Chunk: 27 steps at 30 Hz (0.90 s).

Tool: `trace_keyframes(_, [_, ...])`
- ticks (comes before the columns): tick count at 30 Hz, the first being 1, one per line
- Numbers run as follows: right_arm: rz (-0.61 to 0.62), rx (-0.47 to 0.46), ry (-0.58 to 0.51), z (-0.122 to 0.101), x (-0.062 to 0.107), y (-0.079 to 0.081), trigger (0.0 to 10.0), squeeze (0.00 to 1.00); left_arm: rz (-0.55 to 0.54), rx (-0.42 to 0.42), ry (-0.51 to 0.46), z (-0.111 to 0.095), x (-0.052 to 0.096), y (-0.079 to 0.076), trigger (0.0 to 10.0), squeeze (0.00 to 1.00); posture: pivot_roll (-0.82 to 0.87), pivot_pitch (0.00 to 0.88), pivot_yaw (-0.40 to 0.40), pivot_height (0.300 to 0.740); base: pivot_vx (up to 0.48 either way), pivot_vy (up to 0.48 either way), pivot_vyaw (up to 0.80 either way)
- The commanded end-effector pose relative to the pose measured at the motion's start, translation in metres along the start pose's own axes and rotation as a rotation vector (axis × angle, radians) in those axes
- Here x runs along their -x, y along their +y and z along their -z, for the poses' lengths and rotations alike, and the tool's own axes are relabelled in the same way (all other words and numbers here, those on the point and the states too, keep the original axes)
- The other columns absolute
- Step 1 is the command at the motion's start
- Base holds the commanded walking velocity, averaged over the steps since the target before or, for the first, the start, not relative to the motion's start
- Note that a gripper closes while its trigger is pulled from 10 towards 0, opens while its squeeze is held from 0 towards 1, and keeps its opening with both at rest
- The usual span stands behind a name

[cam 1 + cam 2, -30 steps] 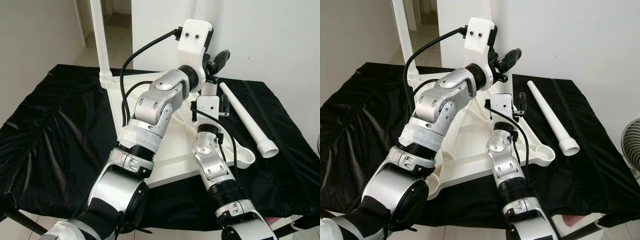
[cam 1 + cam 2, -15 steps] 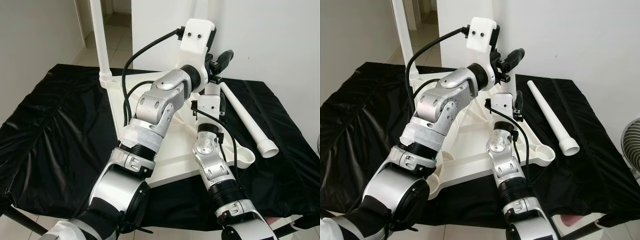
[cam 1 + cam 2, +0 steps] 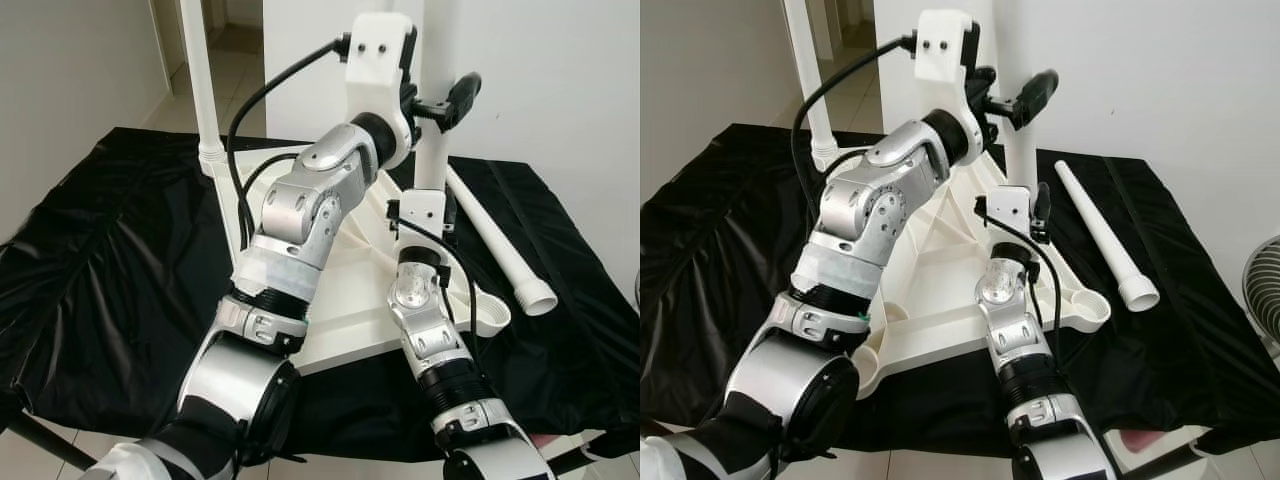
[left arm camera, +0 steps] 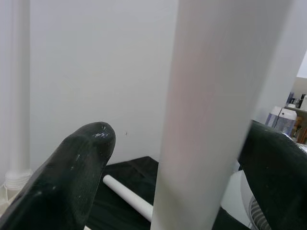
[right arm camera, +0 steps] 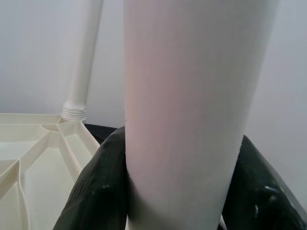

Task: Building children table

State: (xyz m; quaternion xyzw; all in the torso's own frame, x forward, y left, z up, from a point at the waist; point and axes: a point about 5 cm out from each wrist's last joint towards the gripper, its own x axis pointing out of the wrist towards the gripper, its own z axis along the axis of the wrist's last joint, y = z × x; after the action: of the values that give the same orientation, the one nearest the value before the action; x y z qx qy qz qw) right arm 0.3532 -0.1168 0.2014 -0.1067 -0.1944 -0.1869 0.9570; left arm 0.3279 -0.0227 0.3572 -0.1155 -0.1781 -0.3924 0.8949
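Observation:
The white table top [image 3: 345, 300] lies upside down on a black cloth. One white leg [image 3: 203, 90] stands screwed in at its far left corner. A second leg [image 3: 432, 150] stands upright at the far right corner. My right gripper [image 3: 424, 212] is shut low on a third leg, its fingers [image 5: 96, 191] hugging both sides. Higher up, my left gripper [image 3: 442, 100] straddles the same leg [image 4: 211, 110], open, with a gap beside one finger [image 4: 72, 177]. A fourth leg [image 3: 495, 235] lies loose on the cloth to the right.
The black cloth [image 3: 110, 260] covers the whole work surface and hangs over its edges. A white wall stands close behind. A doorway [image 3: 235, 40] opens at the far left. A fan [image 3: 1265, 285] stands off the right edge.
My left gripper has risen a little along the held leg. The right gripper has stayed low on the leg.

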Motion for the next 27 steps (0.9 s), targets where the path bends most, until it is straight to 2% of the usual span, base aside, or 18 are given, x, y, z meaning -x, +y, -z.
trace_keyframes(1, [0.029, -0.015, -0.015, -0.004, -0.004, -0.004, 10.0, 0.00, 0.081, 0.011, 0.017, 0.008, 0.005, -0.009, 10.0, 0.00, 0.02, 0.010, -0.025, 0.740, 0.000, 0.000, 0.00])
trace_keyframes(2, [0.037, -0.021, -0.006, -0.003, -0.005, -0.006, 10.0, 0.00, 0.119, -0.011, 0.018, 0.009, 0.010, -0.010, 10.0, 0.00, 0.02, 0.008, -0.024, 0.740, 0.000, 0.000, 0.00])
trace_keyframes(6, [0.044, -0.028, 0.005, -0.002, -0.006, -0.007, 10.0, 0.00, 0.161, -0.034, 0.021, 0.011, 0.015, -0.013, 10.0, 0.00, 0.02, 0.008, -0.024, 0.740, 0.000, 0.000, 0.00])
trace_keyframes(7, [0.054, -0.040, 0.011, -0.002, -0.008, -0.010, 10.0, 0.00, 0.205, -0.029, 0.034, 0.014, 0.022, -0.014, 10.0, 0.00, 0.02, 0.005, -0.022, 0.740, 0.000, 0.000, 0.00])
trace_keyframes(8, [0.054, -0.040, 0.011, -0.002, -0.008, -0.010, 10.0, 0.00, 0.205, -0.029, 0.034, 0.014, 0.022, -0.014, 10.0, 0.00, 0.02, 0.005, -0.022, 0.740, 0.000, 0.000, 0.00])
trace_keyframes(10, [0.075, -0.066, 0.036, -0.001, -0.012, -0.014, 10.0, 0.00, 0.223, 0.008, 0.063, 0.024, 0.034, -0.009, 10.0, 0.00, 0.02, 0.005, -0.018, 0.740, 0.000, 0.000, 0.00])
trace_keyframes(11, [0.075, -0.066, 0.036, -0.001, -0.012, -0.014, 10.0, 0.00, 0.223, 0.008, 0.063, 0.024, 0.034, -0.009, 10.0, 0.00, 0.02, 0.005, -0.018, 0.740, 0.000, 0.000, 0.00])
trace_keyframes(13, [0.086, -0.068, 0.055, 0.001, -0.013, -0.016, 10.0, 0.00, 0.213, 0.023, 0.077, 0.029, 0.040, -0.005, 10.0, 0.00, 0.02, 0.009, -0.015, 0.740, 0.000, 0.000, 0.00])
trace_keyframes(15, [0.084, -0.088, 0.102, 0.007, -0.014, -0.021, 10.0, 0.00, 0.142, 0.065, 0.096, 0.035, 0.045, 0.006, 10.0, 0.00, 0.02, 0.009, -0.015, 0.740, 0.000, 0.000, 0.00])
trace_keyframes(18, [0.076, -0.087, 0.110, 0.009, -0.015, -0.023, 10.0, 0.00, 0.105, 0.088, 0.096, 0.036, 0.046, 0.012, 10.0, 0.00, 0.02, 0.019, -0.007, 0.740, 0.000, 0.000, 0.00])
trace_keyframes(20, [0.070, -0.075, 0.124, 0.015, -0.019, -0.030, 10.0, 0.00, 0.042, 0.117, 0.084, 0.033, 0.048, 0.023, 10.0, 0.00, 0.02, 0.023, -0.004, 0.740, 0.000, 0.000, 0.00])
trace_keyframes(27, [0.062, -0.051, 0.128, 0.018, -0.025, -0.040, 10.0, 0.00, -0.004, 0.114, 0.069, 0.029, 0.052, 0.032, 10.0, 0.00, 0.02, 0.030, -0.005, 0.740, 0.000, 0.000, 0.00])
